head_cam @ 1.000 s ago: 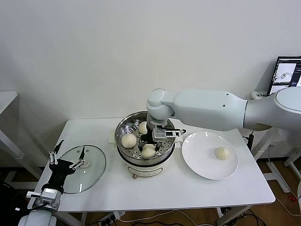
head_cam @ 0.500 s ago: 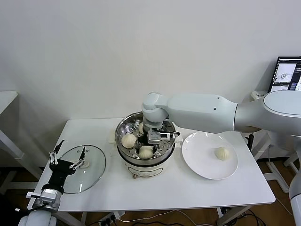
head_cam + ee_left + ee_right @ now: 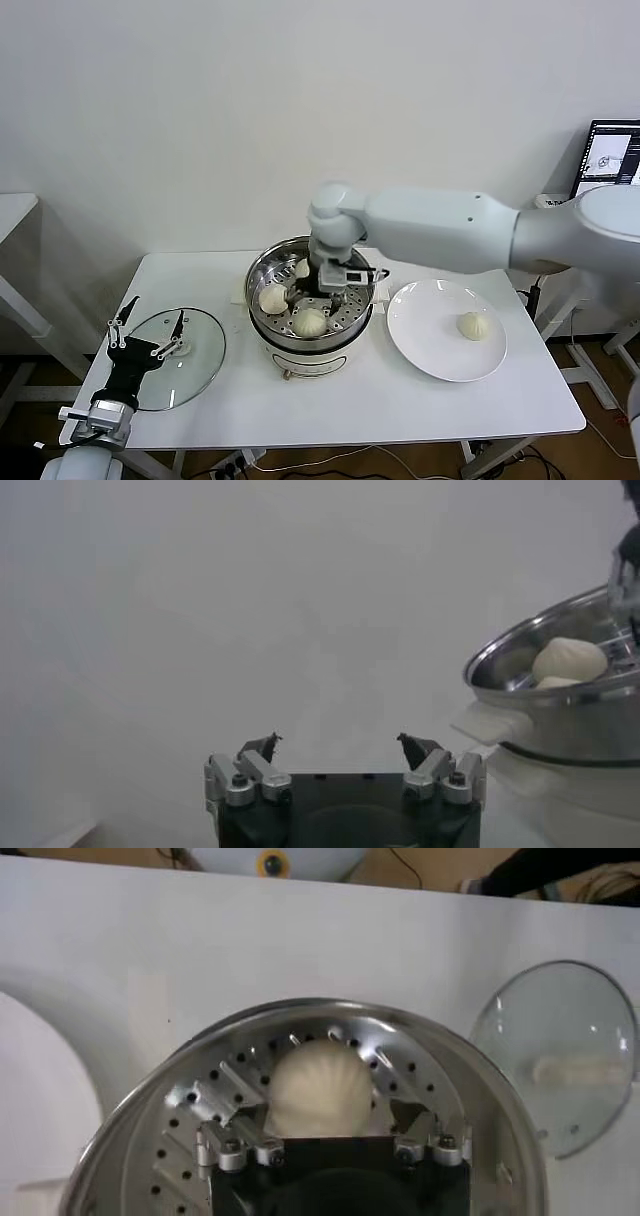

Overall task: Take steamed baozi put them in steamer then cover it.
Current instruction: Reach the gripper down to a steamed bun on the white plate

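The right hand [image 3: 322, 292] hangs inside the steamer [image 3: 262, 268] with its fingers spread wide, gripping nothing, a baozi [image 3: 318, 1091] lying on the tray between and just beyond the fingertips; three buns sit in the pot, and the fourth [image 3: 472, 325] waits on the plate [image 3: 420, 345] just beside the steamer on the robot's right, so the right arm is by far the nearer to it. The left hand [image 3: 145, 338] idles open above the cover [image 3: 200, 360], which lies flat on the tabletop [image 3: 350, 410] to the steamer's left.
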Controlling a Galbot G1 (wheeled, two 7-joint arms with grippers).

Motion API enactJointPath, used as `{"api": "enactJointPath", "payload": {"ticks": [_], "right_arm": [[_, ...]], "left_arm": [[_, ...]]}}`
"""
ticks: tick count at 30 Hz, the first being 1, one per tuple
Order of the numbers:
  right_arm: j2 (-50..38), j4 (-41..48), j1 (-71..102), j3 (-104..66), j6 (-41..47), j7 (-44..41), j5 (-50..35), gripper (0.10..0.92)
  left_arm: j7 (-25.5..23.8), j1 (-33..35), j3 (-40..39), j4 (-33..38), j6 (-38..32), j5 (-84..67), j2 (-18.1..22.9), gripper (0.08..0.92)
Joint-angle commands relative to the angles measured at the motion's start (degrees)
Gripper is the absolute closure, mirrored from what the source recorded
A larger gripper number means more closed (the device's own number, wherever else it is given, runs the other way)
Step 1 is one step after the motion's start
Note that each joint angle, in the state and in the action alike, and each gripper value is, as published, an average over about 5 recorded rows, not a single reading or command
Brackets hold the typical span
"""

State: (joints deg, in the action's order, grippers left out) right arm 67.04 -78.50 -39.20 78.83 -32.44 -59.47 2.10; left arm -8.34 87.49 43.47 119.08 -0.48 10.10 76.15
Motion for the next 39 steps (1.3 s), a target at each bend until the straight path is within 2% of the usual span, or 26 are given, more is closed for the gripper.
{"api": "enactJointPath", "payload": {"ticks": [1,9,17,22,29,39], "right_arm": [[-13.7,-4.1,-10.8,2.2,3.2,-2.7,-11.2,0.203],[-30.8,-5.5,-8.4,2.9,21.3,-6.8,-20.1,0.203],[-39.0,-1.6,3.5,-2.5,36.1,-7.7,-16.8,0.203],[-38.6,3.9,16.2,-12.2,40.2,-7.2,-10.4,0.203],[-32.1,17.1,28.6,-25.1,39.6,-6.7,-0.9,0.203],[-25.8,24.8,36.3,-31.7,38.1,-5.5,4.1,0.203]], "left_arm": [[0.2,0.3,-1.1,0.9,0.1,0.5,0.0,0.177],[0.3,0.9,-1.3,1.9,0.1,0.8,0.1,0.177],[0.5,1.0,-2.3,2.5,0.3,1.2,0.2,0.177],[0.6,0.8,-2.9,2.3,0.2,1.5,0.4,0.177],[0.7,0.9,-3.1,2.2,0.2,1.6,0.5,0.177],[0.7,0.5,-2.6,1.5,0.3,1.5,0.5,0.177]]}}
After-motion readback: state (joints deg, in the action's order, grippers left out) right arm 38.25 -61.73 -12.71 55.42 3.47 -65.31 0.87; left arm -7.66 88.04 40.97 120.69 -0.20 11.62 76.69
